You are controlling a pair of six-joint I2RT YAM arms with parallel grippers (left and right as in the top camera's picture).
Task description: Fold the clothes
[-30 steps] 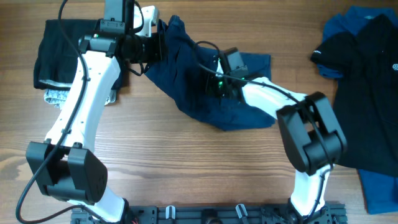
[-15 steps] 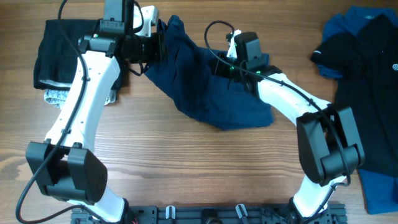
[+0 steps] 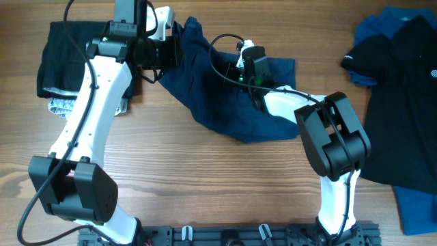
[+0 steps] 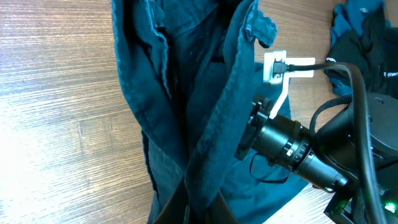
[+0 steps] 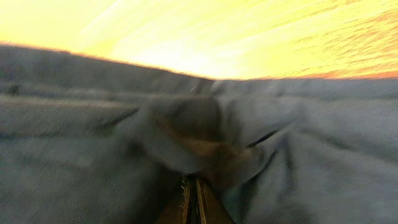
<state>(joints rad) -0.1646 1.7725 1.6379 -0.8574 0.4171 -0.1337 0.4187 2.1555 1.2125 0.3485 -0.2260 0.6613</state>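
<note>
Left tool (image 4: 196, 210) pinches the far corner of the navy shorts (image 3: 218, 102), whose length runs diagonally toward the right tool (image 5: 194, 194), pressed together on cloth near their middle.

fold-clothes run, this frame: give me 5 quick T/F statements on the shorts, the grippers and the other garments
1. The left gripper has its jaws shut on the navy shorts. True.
2. The right gripper hangs open above bare wood. False: its jaws are shut on the shorts' fabric.
3. The shorts lie flat and neatly folded. False: they are rumpled and bunched between the two grippers.
4. A black garment lies at the far left of the table. True.
5. The black polo shirt lies on top of the shorts. False: it lies apart at the right edge, touched by neither gripper.
</note>
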